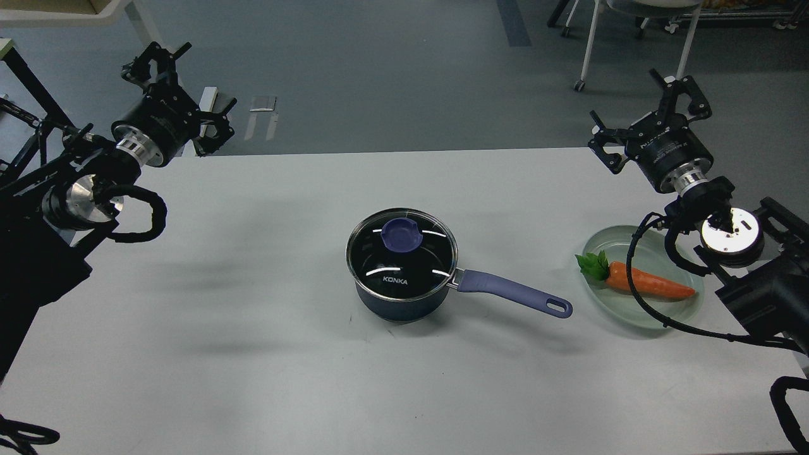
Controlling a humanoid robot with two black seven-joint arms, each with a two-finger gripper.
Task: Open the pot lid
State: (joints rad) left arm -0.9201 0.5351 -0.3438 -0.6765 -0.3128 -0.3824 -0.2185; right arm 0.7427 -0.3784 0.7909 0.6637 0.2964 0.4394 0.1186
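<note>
The dark navy pot (pixel 404 304) stands in the middle of the white table, its lavender-blue handle (pixel 513 292) pointing right and slightly toward me. The glass lid (pixel 414 262) with "KONKA" lettering rests flat on the pot's rim, its blue-purple knob (pixel 400 236) upright in the middle. My left gripper (pixel 201 85) hangs beyond the table's far left corner, fingers spread and empty, well away from the pot. Over the far right edge, my right gripper (pixel 626 100) is likewise open and holds nothing.
A pale green glass plate (pixel 599 245) lies right of the pot handle's end with an orange toy carrot (pixel 654 285) on it, partly crossed by my right arm's black cable. The table (pixel 253 284) ends at a grey floor; chair legs stand at the back right.
</note>
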